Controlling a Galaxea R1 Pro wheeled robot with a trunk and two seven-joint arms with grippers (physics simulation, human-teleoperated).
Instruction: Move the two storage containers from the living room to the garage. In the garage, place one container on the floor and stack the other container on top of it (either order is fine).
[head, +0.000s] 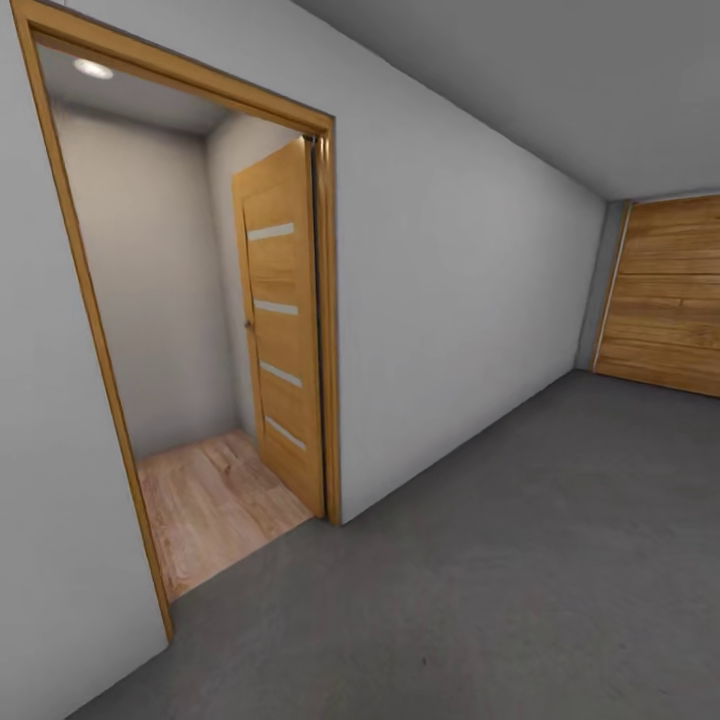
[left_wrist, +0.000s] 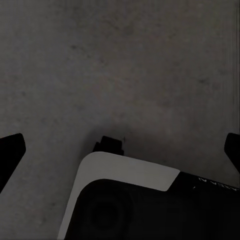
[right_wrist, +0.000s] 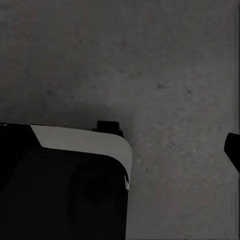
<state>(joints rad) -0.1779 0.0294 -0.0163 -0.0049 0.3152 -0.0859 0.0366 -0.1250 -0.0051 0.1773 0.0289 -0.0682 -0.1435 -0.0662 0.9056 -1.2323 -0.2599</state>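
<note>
I stand in the garage, on its rough grey concrete floor (head: 520, 560). The two storage containers are out of view. In the left wrist view my left gripper (left_wrist: 122, 150) hangs open over the concrete floor (left_wrist: 125, 65), its dark fingertips (left_wrist: 12, 147) at the picture's two sides with nothing between them. My right gripper (right_wrist: 120, 150) is open too, above the floor (right_wrist: 165, 65). One of its fingertips (right_wrist: 234, 147) shows at the edge, and the other blends into my dark base (right_wrist: 65, 185). It holds nothing.
A wood-framed doorway (head: 330, 330) in the white wall (head: 450, 300) leads to a small room with light wood-plank flooring (head: 210, 500). Its orange-wood door (head: 285, 320) with pale stripes stands swung inward. A wooden garage door (head: 665, 295) closes the far right end.
</note>
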